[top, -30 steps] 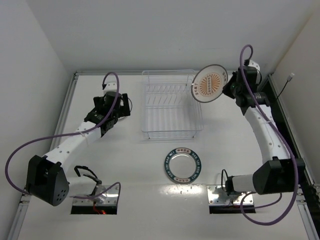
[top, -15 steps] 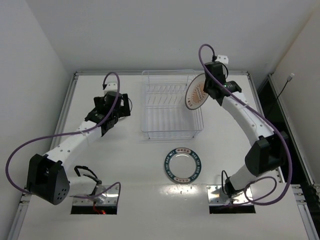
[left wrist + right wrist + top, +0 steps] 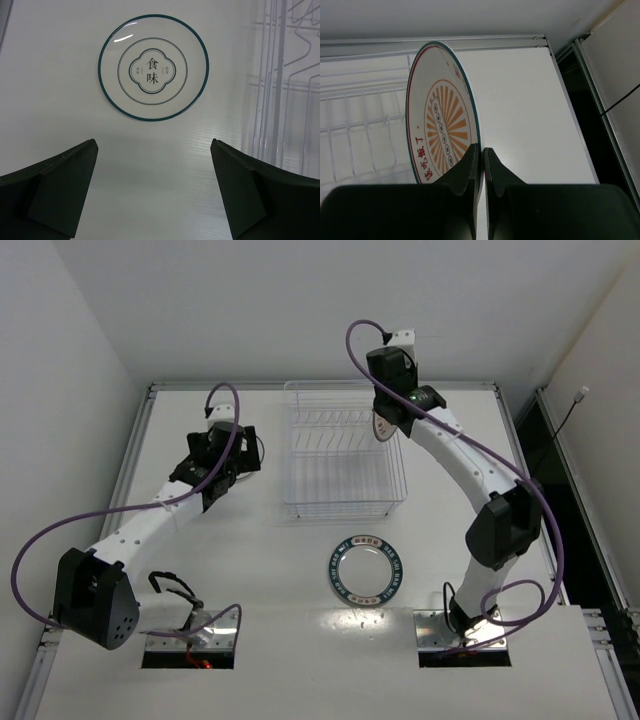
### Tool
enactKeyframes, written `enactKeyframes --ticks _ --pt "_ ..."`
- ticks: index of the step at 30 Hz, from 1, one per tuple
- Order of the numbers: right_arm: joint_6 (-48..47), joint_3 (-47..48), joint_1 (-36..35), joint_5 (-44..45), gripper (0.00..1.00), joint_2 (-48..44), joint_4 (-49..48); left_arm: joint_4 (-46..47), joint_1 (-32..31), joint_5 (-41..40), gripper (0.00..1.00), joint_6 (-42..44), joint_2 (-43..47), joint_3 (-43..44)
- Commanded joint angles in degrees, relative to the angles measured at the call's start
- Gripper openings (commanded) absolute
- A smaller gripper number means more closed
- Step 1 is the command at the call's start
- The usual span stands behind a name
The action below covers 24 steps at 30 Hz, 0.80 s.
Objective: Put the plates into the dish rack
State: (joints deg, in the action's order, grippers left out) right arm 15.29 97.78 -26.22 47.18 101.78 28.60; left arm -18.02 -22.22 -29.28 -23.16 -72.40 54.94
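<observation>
orange-striped plate (image 3: 440, 125) now over dish rack (image 3: 340, 508), right end effector (image 3: 481, 148) gripping

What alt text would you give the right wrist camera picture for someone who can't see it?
The right gripper is shut on the rim of a white plate with an orange sunburst pattern, holding it upright on edge. The clear wire dish rack lies behind it on the left, bare white table on the right.

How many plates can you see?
3: the orange plate in the right gripper by the dish rack, the teal-rimmed plate on the table, the ringed plate near the left gripper.
</observation>
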Motion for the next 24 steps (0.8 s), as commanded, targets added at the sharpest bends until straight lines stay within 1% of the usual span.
enactKeyframes --ticks 1,5,12,14,20,24 --pt "-2.46 3.04 -0.33 5.56 0.00 0.62 -5.03 0.71 -0.37 -1.04 0.95 -0.05 -0.11 2.72" --pt "-2.46 1.54 -0.33 4.42 0.00 0.00 -6.80 0.71 -0.37 -1.04 0.95 -0.05 -0.11 2.72" --pt "-2.46 0.58 -0.33 5.38 0.00 0.70 -6.80 0.18 -0.37 -1.04 0.95 -0.05 -0.11 2.72" --pt "-2.98 -0.04 -0.33 4.33 0.00 0.70 -7.51 0.18 -0.37 -1.04 0.95 -0.05 -0.11 2.72" --pt "-4.65 2.76 -0.33 5.11 0.00 8.52 -5.23 0.18 -0.37 -1.04 0.95 -0.05 -0.11 2.72" --pt "-4.65 2.77 -1.46 5.82 0.00 10.98 -5.22 0.18 -0.37 -1.04 0.95 -0.05 -0.11 2.72"
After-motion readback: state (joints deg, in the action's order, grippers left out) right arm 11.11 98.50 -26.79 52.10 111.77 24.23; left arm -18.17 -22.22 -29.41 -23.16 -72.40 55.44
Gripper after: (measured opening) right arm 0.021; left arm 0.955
